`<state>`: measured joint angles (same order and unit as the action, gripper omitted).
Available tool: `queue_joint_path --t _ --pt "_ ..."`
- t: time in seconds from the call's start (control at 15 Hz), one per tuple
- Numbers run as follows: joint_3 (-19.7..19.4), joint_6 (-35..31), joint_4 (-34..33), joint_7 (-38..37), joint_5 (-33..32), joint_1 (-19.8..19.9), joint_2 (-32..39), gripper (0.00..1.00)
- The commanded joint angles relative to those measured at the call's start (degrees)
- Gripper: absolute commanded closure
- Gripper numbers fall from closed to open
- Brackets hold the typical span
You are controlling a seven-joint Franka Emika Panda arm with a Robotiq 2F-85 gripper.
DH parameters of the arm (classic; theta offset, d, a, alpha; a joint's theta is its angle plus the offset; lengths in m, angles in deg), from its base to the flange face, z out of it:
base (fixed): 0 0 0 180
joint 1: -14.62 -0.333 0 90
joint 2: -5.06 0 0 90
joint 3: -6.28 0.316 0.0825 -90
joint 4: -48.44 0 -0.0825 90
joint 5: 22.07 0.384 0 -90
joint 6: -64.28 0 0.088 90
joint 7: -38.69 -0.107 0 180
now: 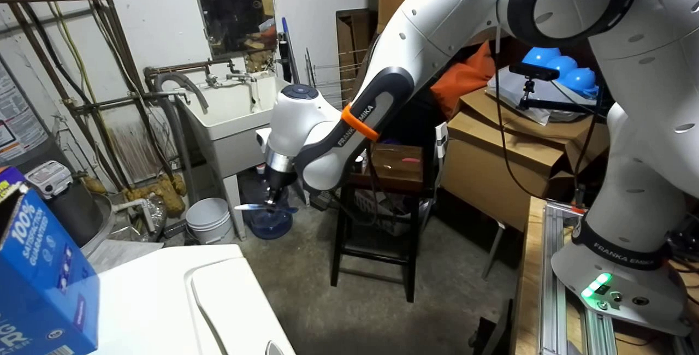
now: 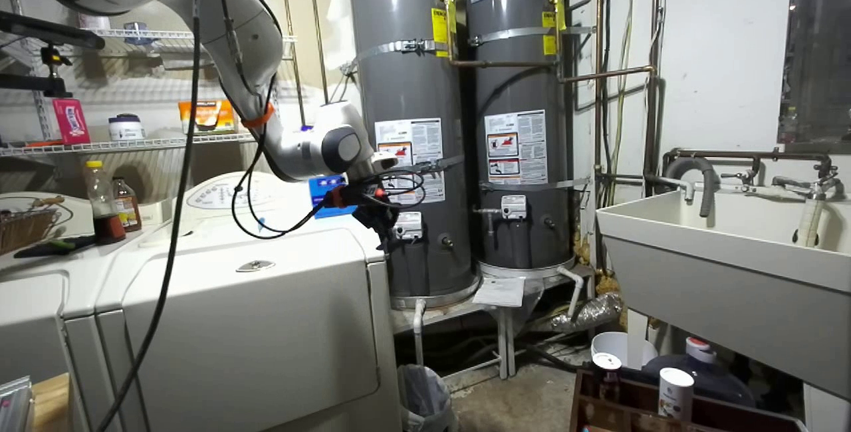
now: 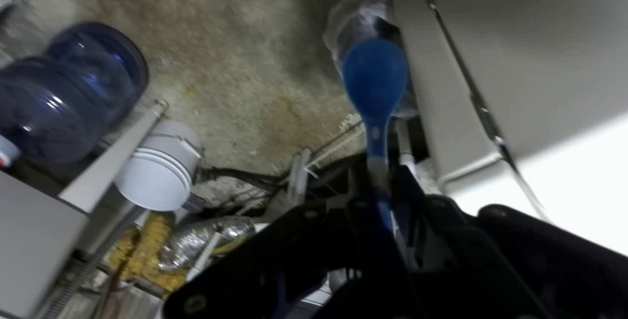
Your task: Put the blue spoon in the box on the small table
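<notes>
One spoon [image 3: 375, 78], blue, held clear of any surface, its handle pinched in the gripper [image 3: 380, 181], though the jaws are too dim to show the exact hold. One box [image 1: 397, 170], brown, standing on the small table [image 1: 412, 267], well apart from the spoon. Pick-up appears done; the carry across, the lowering into the box and the release are left.

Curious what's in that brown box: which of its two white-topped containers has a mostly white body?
In an exterior view, the right-hand container in the box; the left-hand container is dark below its white top.
</notes>
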<state>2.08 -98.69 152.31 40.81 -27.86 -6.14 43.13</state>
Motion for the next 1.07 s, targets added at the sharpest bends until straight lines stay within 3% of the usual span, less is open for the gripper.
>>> queue_joint_path --t 0.0,0.27,0.53,0.67,0.87,0.93,1.0 --pt "-7.9 0.5 11.7 -9.2 -5.6 -1.7 -6.5 0.96" --pt "-16.9 0.5 21.7 -18.2 -10.5 -3.0 -10.0 0.96" --pt "-22.3 0.5 27.5 -24.4 -14.2 -3.8 -12.8 0.96" --pt "-21.9 0.5 28.7 -22.8 -16.4 -2.6 -13.7 0.96" --pt "-20.3 -5.0 32.1 -19.4 -18.3 0.8 -16.2 0.96" --pt "-20.1 -1.8 28.3 -21.0 -17.3 0.1 -12.8 0.85" --pt "-20.2 -3.1 29.1 -20.5 -17.2 0.3 -13.3 0.85"
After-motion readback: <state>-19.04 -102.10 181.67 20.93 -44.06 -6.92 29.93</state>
